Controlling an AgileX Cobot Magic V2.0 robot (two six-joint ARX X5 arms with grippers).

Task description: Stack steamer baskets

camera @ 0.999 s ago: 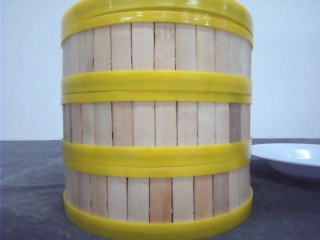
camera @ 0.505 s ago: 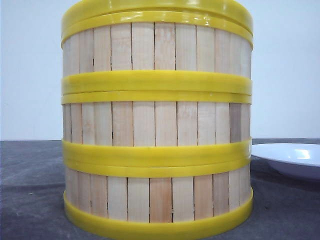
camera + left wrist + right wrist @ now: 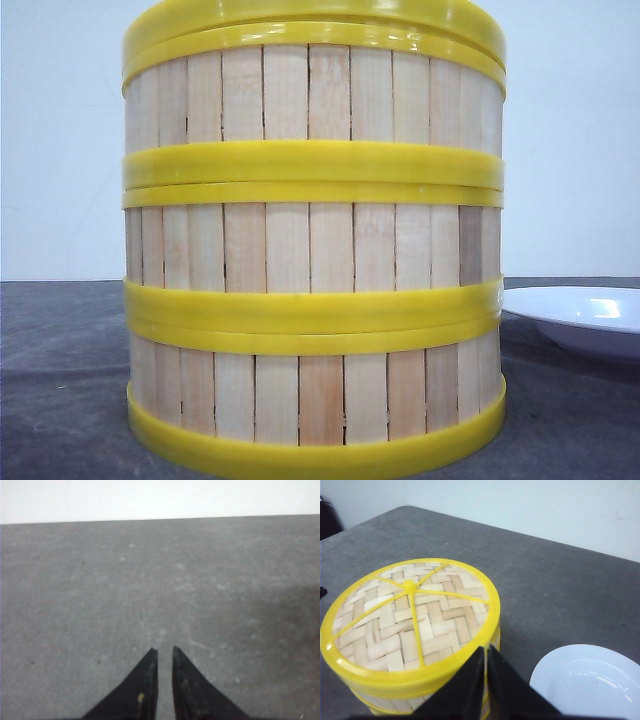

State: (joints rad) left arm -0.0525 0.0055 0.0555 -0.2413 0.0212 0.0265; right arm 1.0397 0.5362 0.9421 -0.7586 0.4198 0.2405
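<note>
1. My left gripper (image 3: 162, 652) hangs over bare grey table (image 3: 100, 580), its two dark fingers nearly together with only a thin slit between them and nothing held.
2. My right gripper (image 3: 486, 655) is likewise closed on nothing, the fingertips meeting in a narrow point. It sits above and just beside the near rim of the stack, not touching it as far as I can tell.
3. Beneath that right gripper lies the woven lid (image 3: 410, 620) with its yellow knob at the centre, seated level on top of the stack.
4. The steamer baskets (image 3: 312, 250) stand as one straight column in the front view: three tiers of pale slats, yellow rims meeting evenly, no tier visibly offset.
5. A white plate (image 3: 590, 685) rests on the table just beside the stack, apart from it and with nothing in it.
6. My judgement: the stacking looks finished, with all three baskets piled and the lid on. Nothing appears left except drawing both arms clear without nudging the column.
</note>
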